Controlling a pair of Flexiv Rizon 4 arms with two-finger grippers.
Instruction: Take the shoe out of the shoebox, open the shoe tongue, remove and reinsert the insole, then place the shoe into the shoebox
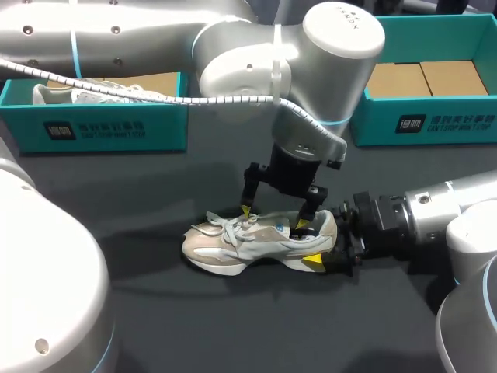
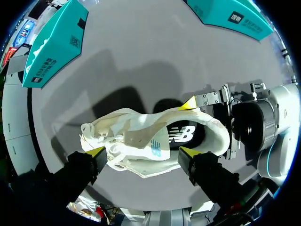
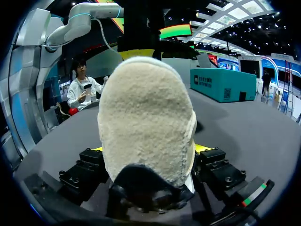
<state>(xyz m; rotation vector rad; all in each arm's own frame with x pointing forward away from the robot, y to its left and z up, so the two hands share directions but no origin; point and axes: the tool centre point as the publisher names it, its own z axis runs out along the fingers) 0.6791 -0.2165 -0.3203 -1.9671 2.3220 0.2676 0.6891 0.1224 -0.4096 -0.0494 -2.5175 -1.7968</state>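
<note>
Between the fingers of the right gripper sits the fuzzy heel of the beige-and-white lace-up sneaker, clamped from both sides, sole down on the dark grey table. Directly above it the left gripper stands spread wide, one yellow tip at the laces, the other at the collar. The head and left wrist views show the dark insole beneath that gripper; the right wrist view shows just the heel.

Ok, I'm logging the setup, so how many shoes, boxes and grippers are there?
Shoes: 2, the shoe on the table and a second shoe in the left box.
Boxes: 2, the left box and the right box.
Grippers: 2, the left gripper and the right gripper.
Total: 6.
</note>
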